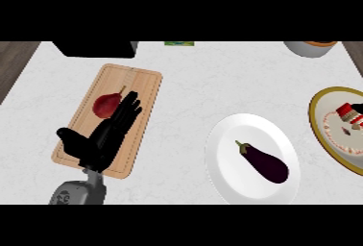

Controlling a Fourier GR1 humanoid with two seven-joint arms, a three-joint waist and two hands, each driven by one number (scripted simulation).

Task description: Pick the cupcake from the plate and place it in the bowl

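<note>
head view: left hand (105,137) open, fingers straight, over wooden board (145,91), tips by red pear (106,104). glossy purple eggplant (264,163) on white oval plate (227,144). cupcake (349,114) at right edge on gold-rimmed dish (317,103). marbled counter (212,81).

the black left hand (106,132) lies over the pale wooden cutting board (135,91) and hides the lower right side of the red pear-shaped fruit (106,104). its grey forearm (79,191) is cut off at the view's lower edge. at the right edge, the gold-rimmed plate (320,98) and the red and white cupcake on it are only partly in view. along the top, a black boxy object (96,48), a small green item (178,43) and a white round container (310,48) are cropped, too little showing to identify.
</note>
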